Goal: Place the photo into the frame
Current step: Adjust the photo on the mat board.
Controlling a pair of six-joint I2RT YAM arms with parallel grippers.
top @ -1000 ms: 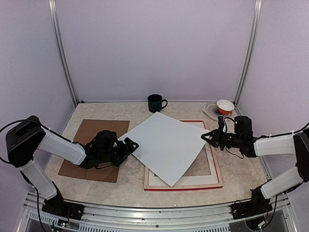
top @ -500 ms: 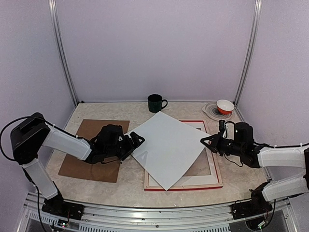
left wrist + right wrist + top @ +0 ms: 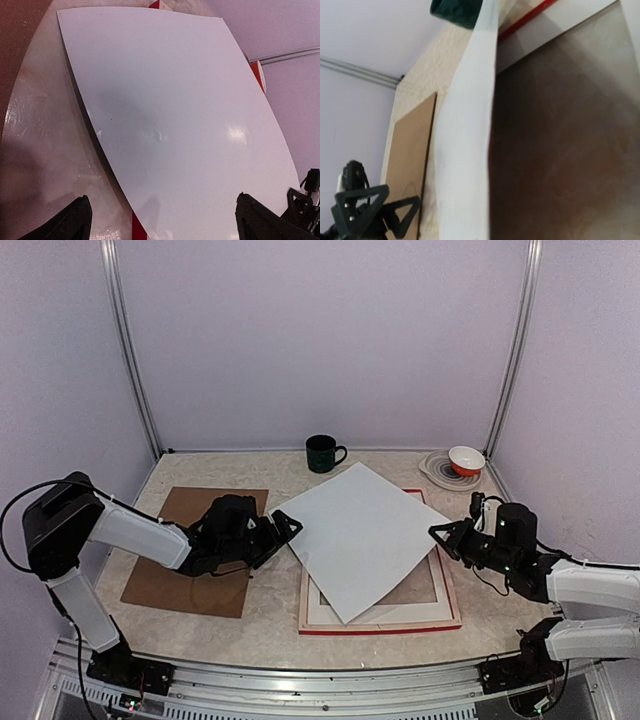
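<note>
Table [image 3: 270, 612] viewed from above and behind; wrist cameras held low and close.
The photo [image 3: 360, 540] is shared by all three, faced from opposite sides.

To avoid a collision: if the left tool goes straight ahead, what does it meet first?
Most likely the left tool meets the photo at its near edge, though depth is unclear.

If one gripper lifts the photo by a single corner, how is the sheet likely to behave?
The photo probably flops: in the left wrist view its surface bows. It looks thin and light, so it should lift easily yet may crease. Its glossy back, with glare spots, may slide over the frame when pushed.
</note>
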